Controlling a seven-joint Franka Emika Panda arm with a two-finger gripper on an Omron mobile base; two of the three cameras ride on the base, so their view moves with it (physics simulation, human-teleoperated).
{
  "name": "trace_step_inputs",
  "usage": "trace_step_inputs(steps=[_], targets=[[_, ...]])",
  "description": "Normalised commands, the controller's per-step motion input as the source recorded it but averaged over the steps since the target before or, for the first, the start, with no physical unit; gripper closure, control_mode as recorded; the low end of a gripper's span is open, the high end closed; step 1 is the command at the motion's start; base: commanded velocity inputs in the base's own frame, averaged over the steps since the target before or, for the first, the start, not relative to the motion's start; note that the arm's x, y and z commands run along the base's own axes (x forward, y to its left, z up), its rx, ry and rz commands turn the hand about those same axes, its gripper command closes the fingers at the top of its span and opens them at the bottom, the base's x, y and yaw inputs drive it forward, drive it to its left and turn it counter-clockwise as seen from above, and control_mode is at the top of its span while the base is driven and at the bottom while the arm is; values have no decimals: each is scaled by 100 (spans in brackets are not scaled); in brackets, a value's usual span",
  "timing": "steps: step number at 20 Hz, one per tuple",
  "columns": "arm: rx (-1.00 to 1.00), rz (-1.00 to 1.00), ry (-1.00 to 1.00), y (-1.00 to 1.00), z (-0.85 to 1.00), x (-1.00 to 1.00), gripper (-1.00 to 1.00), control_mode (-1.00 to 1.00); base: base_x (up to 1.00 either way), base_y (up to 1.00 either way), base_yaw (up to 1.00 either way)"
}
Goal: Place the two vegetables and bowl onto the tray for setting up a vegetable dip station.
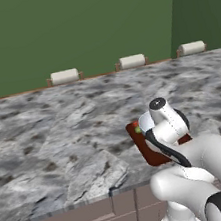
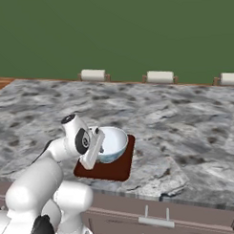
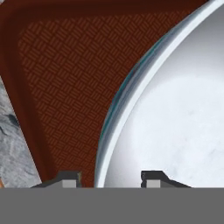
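The bowl (image 2: 112, 143), pale bluish-grey with a thin rim, sits on the tray (image 2: 121, 167), a dark reddish-brown board with rounded corners that lies on the grey marbled bench (image 2: 176, 121) close to its front edge. In the right base view the bowl covers most of the tray's rear half, and bare tray surface shows in front of it and at its right side.

The gripper (image 3: 106, 177) hangs right over the bowl's rim (image 3: 114, 127). In the hand view one dark fingertip (image 3: 70, 178) stands outside the bowl over the tray's patterned floor (image 3: 61, 78), and the other stands over the bowl's pale inside, so the rim runs up between them. The jaws are parted, with a visible gap on either side of the rim; whether either pad touches the rim cannot be told.

In the left base view the arm's wrist covers most of the tray (image 1: 148, 152). At the tray's far left corner a small red piece (image 1: 133, 125) and a bit of green vegetable (image 1: 137, 129) peek out just beside the wrist, on the tray; their shapes are too hidden to tell more.

Along the bench's back edge, against the green wall (image 1: 69, 28), three pale rolls on brown holders (image 1: 64, 76) stand in a row, well apart from the tray. Below the front edge, brown drawer fronts with a metal handle (image 2: 156, 219) show.
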Motion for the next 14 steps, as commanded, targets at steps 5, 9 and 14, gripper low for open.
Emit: trace_step_inputs(steps=[5, 9, 14], targets=[[0, 0, 0, 0, 0, 0, -100, -100, 0, 0, 0], [0, 0, 0, 0, 21, -11, -100, -100, 0, 0, 0], [0, 0, 0, 0, 49, -25, -100, -100, 0, 0, 0]])
